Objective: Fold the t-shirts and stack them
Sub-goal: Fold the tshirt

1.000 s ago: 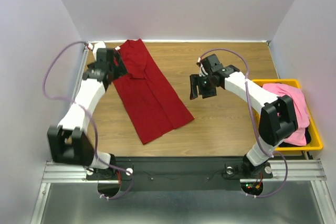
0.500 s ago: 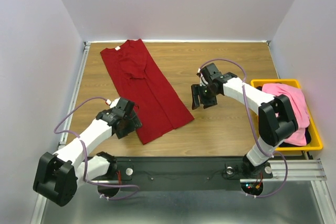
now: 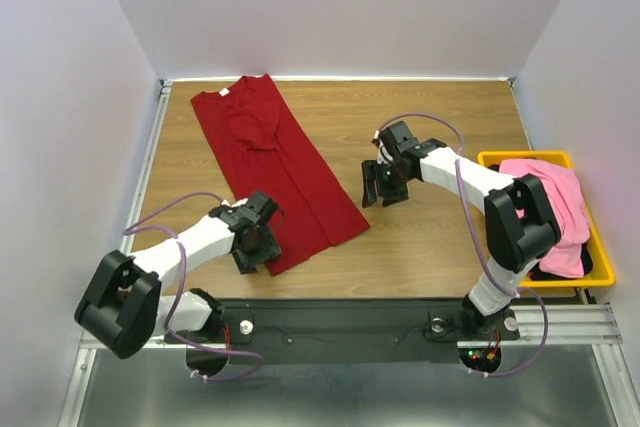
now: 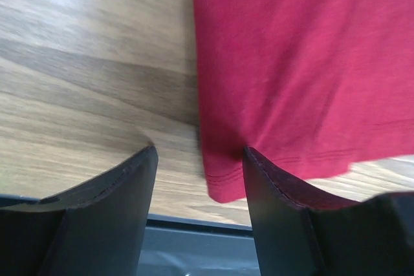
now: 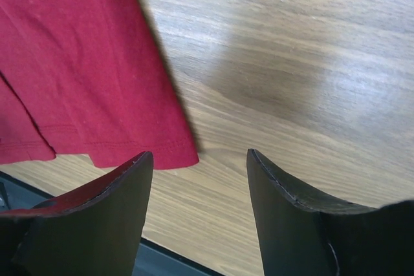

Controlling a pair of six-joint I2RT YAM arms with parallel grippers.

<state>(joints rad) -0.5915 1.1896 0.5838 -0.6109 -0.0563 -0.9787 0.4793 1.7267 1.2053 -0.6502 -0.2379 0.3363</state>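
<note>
1. The plain dark red cloth t-shirt (image 3: 275, 162) lies flat as a long narrow strip slanting across the wooden table (image 3: 440, 247), from the far left corner to the near middle. (A crumpled pink t-shirt (image 3: 555, 197) sits in the yellow plastic bin (image 3: 523, 156) at the right.)
2. The left gripper (image 3: 258, 247) hovers low at the near-left corner of the stitched hem (image 4: 278, 169). Its fingers are partly spread and empty, one over bare wood and one over cloth.
3. The right gripper (image 3: 385, 185) hangs just beside the hem's other corner, jaws similarly apart and holding nothing. Part of the hem lies between them.
4. A good pinch probably takes every layer, close to the stitching. The right gripper likely needs to shift onto the cloth first.
5. Both corners should lift together, evenly and taut, so the fold lands square.
</note>
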